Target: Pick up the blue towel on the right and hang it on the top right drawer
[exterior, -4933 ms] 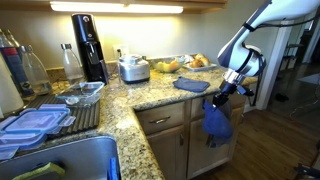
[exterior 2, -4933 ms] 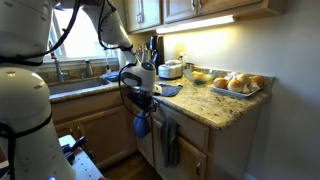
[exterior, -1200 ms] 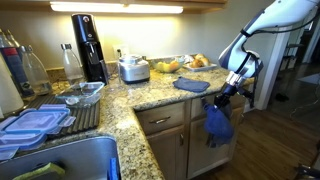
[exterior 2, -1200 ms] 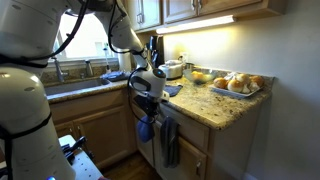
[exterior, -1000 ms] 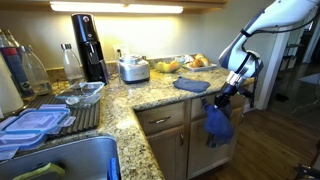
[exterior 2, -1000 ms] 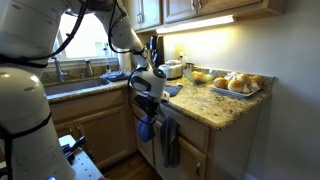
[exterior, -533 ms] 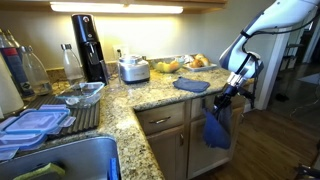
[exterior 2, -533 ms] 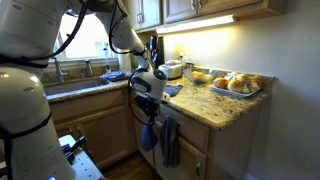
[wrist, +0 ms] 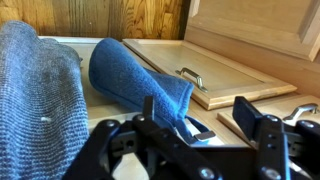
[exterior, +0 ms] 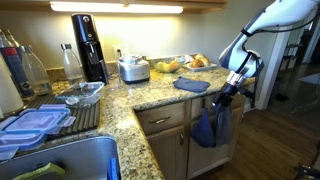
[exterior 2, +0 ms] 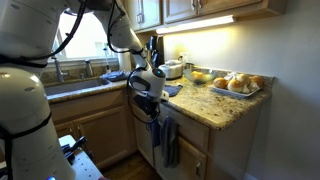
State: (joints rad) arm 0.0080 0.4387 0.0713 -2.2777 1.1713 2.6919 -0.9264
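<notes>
The blue towel hangs limp down the cabinet front from the top right drawer, just under the counter edge. In the other exterior view, the blue towel hangs below the arm. My gripper is at the towel's upper right edge, and its jaws stand open. In the wrist view the blue towel drapes in a fold right beside the left finger of my gripper. Only a corner of cloth reaches into the gap between the fingers.
A darker grey-blue towel hangs next to the blue one, also seen in an exterior view. A folded blue towel lies on the granite counter. A wooden front with a bar handle lies beyond the gripper. A bread tray is nearby.
The jaws have gone from shut on the towel to open. The blue towel has dropped lower and swung left against the cabinet front. The arm has barely moved.
</notes>
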